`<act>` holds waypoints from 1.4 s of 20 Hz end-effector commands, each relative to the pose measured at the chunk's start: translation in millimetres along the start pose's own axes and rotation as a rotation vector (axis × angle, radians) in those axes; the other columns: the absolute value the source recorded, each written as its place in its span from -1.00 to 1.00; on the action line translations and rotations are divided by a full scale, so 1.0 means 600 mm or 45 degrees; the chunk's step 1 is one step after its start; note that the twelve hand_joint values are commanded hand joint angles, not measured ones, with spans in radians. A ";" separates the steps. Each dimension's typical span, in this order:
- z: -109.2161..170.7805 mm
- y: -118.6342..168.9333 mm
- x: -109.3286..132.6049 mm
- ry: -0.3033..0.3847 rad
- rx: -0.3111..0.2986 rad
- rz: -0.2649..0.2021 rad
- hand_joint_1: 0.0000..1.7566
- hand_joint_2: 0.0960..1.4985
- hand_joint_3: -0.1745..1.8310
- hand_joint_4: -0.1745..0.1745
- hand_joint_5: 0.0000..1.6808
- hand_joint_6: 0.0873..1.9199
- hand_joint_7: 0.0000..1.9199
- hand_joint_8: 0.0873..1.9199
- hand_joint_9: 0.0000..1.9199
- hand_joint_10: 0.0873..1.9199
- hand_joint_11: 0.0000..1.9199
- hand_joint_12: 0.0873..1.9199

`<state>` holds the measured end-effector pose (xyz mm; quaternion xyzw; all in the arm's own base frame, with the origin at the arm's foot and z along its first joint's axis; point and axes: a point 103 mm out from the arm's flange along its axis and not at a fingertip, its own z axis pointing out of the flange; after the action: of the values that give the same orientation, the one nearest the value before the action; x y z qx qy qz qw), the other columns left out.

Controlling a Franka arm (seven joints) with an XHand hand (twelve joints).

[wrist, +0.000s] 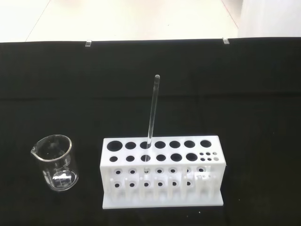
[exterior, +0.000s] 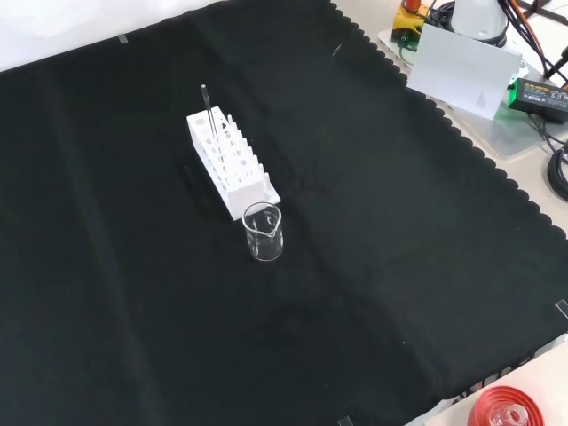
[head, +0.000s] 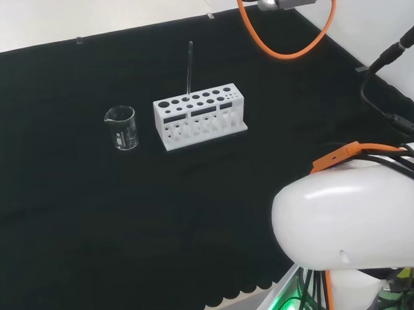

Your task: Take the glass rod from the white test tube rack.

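A white test tube rack (head: 199,116) (exterior: 231,162) (wrist: 162,170) with two rows of round holes stands on the black cloth. A thin glass rod (head: 189,68) (exterior: 207,110) (wrist: 151,115) stands nearly upright in one of its holes, rising well above the rack's top. In the wrist view the rod sits in the back row, third hole from the beaker's side.
A small clear glass beaker (head: 122,127) (exterior: 264,232) (wrist: 56,162), with nothing seen in it, stands beside the rack's end. The arm's white link (head: 352,218) fills the head view's lower right, with orange cable (head: 285,50) above. A red ribbed ring (exterior: 510,410) lies at the cloth's front corner.
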<state>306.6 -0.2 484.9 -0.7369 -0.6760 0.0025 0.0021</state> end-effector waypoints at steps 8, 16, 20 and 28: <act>0.003 0.001 -0.005 -0.009 -0.002 0.005 -0.04 -0.20 -0.33 -0.24 -0.90 -1.00 -1.00 -0.66 -1.00 -0.40 -1.00 -0.04; 0.010 0.001 -0.006 -0.004 -0.012 0.006 -0.07 -0.15 -0.37 -0.27 -0.86 -1.00 -1.00 -0.63 -1.00 -0.32 -1.00 0.00; 0.017 0.003 -0.003 -0.009 -0.011 -0.001 -0.09 -0.13 -0.39 -0.41 -0.73 -1.00 -1.00 -0.50 -0.98 -0.19 -1.00 0.14; 0.026 0.008 -0.006 0.007 0.004 -0.011 -0.13 -0.12 -0.38 -0.45 -0.68 -1.00 -0.95 -0.35 -0.91 -0.15 -1.00 0.30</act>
<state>309.6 -3.8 472.2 -0.7355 -0.6776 0.0003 -0.0003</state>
